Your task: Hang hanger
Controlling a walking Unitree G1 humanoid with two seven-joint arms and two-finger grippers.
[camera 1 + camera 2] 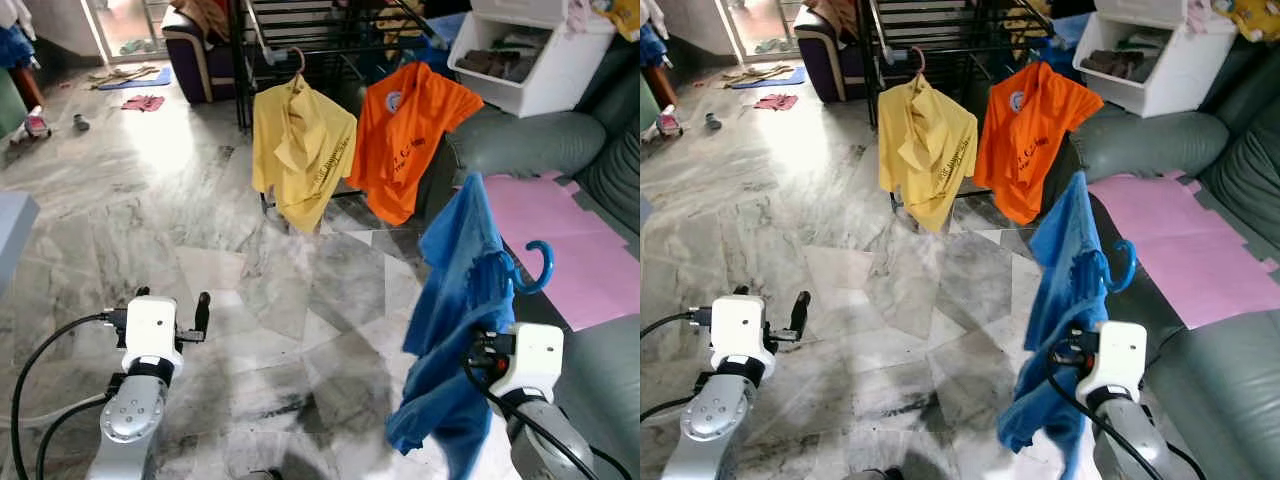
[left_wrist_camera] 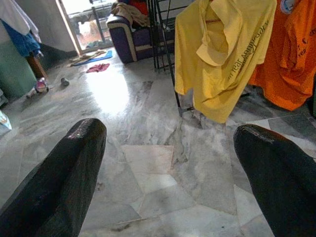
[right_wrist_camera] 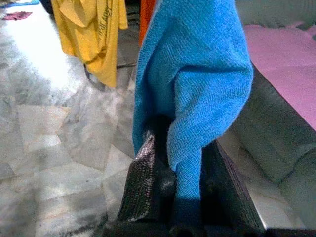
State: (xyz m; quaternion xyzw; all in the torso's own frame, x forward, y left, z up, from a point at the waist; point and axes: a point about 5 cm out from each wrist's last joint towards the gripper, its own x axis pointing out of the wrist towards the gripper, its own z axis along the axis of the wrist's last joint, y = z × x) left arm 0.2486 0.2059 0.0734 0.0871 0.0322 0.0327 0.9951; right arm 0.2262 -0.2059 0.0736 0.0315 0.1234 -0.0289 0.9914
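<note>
Right gripper (image 3: 173, 182) clamped on blue shirt (image 1: 455, 300), held up on blue hanger (image 1: 535, 268) beside grey sofa (image 1: 600, 370). Left gripper (image 2: 168, 163) spread apart, holding nothing, low over marble floor (image 1: 200, 190). Yellow shirt (image 1: 300, 150) and orange shirt (image 1: 405, 135) hung on black drying rack (image 1: 330, 25) ahead.

Both arms: silver metal w/ white boxy wrist housings, black cables looping off each. Left gripper (image 1: 170, 297) & right gripper (image 3: 185, 163): two long black fingers apiece, right's pads w/ ribbed texture.
</note>
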